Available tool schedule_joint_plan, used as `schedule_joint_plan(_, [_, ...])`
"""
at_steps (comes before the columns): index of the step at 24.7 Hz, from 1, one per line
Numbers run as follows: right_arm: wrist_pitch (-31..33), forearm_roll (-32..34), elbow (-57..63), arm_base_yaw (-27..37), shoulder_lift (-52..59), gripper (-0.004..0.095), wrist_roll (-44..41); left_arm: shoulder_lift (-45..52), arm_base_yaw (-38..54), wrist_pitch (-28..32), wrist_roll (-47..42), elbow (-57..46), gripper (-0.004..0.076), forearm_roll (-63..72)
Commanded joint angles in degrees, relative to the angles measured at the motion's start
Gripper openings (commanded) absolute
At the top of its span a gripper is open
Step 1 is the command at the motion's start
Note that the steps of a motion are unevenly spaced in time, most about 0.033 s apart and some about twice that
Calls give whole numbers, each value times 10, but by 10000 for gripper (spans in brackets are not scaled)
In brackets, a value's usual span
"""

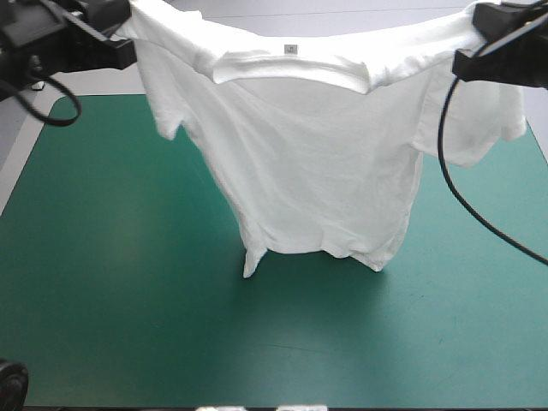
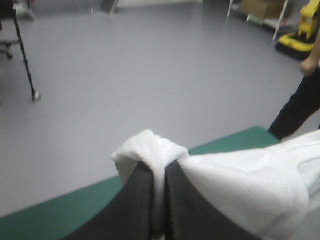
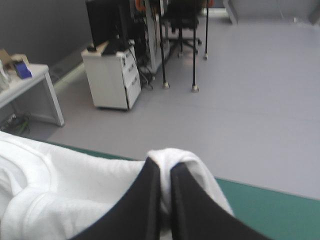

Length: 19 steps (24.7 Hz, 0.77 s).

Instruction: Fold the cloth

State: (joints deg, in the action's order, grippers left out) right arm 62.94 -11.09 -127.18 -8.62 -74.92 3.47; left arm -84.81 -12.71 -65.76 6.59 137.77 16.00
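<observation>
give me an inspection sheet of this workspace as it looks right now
surface: teal-green table cover, smooth and flat where it shows
job's things: white short-sleeved T-shirt, lifted and hanging spread between the two arms, collar uppermost, hem low over the cover; whether it touches cannot be told
clutter: nothing seen
grippers: left gripper shut on one shoulder of the T-shirt; right gripper shut on the other shoulder; cloth bunched over the black fingertips of each
cables: nothing seen that is not the robot's own
surroundings: a person in black trousers standing at the table's edge
</observation>
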Motion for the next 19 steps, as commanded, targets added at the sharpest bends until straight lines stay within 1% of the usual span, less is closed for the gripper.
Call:
schedule_joint_plan(1, [-66, -26, -33, 2, 48, -17, 17, 71, -2, 94, 7, 15, -10, 36])
schedule_joint_plan(3, [-71, -33, -54, 2, 61, -17, 17, 96, -2, 114, 7, 15, -10, 36])
schedule_joint_plan(4, [-74, -39, -76, 2, 70, -17, 17, 117, -2, 133, 7, 15, -10, 37])
schedule_joint_plan(8, [-71, -51, -120, 2, 73, -17, 17, 149, -2, 157, 9, 15, -10, 38])
schedule_joint_plan(11, [-65, -50, -123, 2, 72, -17, 12, 152, -2, 153, 9, 15, -10, 42])
schedule_joint_plan(13, [-50, -47, -123, 2, 62, -17, 11, 145, -2, 144, 9, 15, -10, 45])
schedule_joint_plan(14, [-37, -45, -123, 2, 48, -17, 11, 133, -2, 137, 9, 15, -10, 45])
schedule_joint_plan(17, [-25, -34, -123, 2, 13, -17, 11, 98, -2, 130, 3, 15, -10, 47])
schedule_joint_plan(19, [-6, -17, -123, 2, -21, -17, -1, 62, -2, 110, 3, 15, -10, 50])
